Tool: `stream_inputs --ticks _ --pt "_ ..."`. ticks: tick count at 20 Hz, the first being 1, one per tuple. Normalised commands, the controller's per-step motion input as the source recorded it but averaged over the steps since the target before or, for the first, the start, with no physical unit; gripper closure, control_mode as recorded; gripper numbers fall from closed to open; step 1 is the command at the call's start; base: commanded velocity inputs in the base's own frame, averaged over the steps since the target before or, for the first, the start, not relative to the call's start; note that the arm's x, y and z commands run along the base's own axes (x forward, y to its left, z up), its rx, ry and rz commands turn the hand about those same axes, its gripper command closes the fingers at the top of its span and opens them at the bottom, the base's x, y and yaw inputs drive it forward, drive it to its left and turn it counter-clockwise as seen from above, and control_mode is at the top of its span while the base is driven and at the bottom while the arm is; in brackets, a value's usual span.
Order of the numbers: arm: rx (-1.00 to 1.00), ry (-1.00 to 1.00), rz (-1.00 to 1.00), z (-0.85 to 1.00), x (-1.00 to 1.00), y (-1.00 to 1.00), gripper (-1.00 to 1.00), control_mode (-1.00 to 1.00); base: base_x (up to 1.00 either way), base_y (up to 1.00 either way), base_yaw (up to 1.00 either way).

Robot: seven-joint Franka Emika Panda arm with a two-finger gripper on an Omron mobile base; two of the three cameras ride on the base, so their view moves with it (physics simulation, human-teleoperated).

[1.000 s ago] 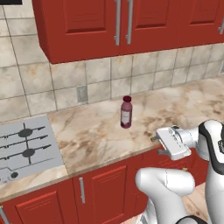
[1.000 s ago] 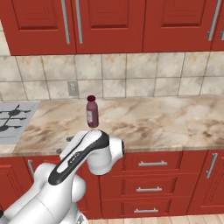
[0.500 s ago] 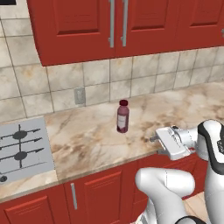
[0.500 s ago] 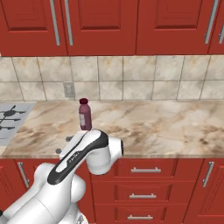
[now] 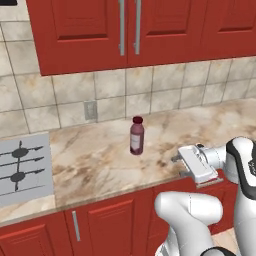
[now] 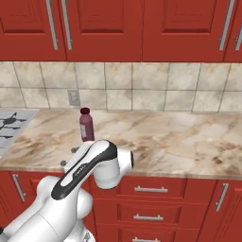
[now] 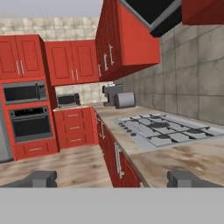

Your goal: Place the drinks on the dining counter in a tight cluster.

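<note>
Gripper (image 7: pixel 112 178): jaws spread wide, nothing between them, at the counter's front edge.
Maroon bottle (image 5: pixel 137 135): upright on the marbled counter (image 5: pixel 110 165), beyond the gripper and apart from it.
Stove (image 5: pixel 20 167): left of the bottle, well apart.
Wall cabinets (image 5: pixel 125 30): red, above the tiled wall.

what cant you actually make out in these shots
- Label print on the maroon juice bottle: too small in both base views.
- Gripper: the white arm hides most of it in the right base view.
- Stove: cut off by the left edge in both base views.
- Appliances at the counter's far end: grey and too blurred to name in the hand view.
</note>
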Motion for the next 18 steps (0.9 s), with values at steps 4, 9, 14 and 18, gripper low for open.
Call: stream_inputs --ticks 4,9,14,18 --pt "0.00 0.00 0.00 0.00 0.00 0.00 -1.00 1.00 0.38 -0.36 0.12" --pt "0.00 0.00 0.00 0.00 0.00 0.00 -1.00 1.00 0.46 -0.31 0.12" --pt "0.00 0.00 0.00 0.00 0.00 0.00 -1.00 1.00 0.50 -0.29 0.09" --pt "0.00 0.00 0.00 0.00 0.00 0.00 -1.00 1.00 0.46 -0.22 0.04"
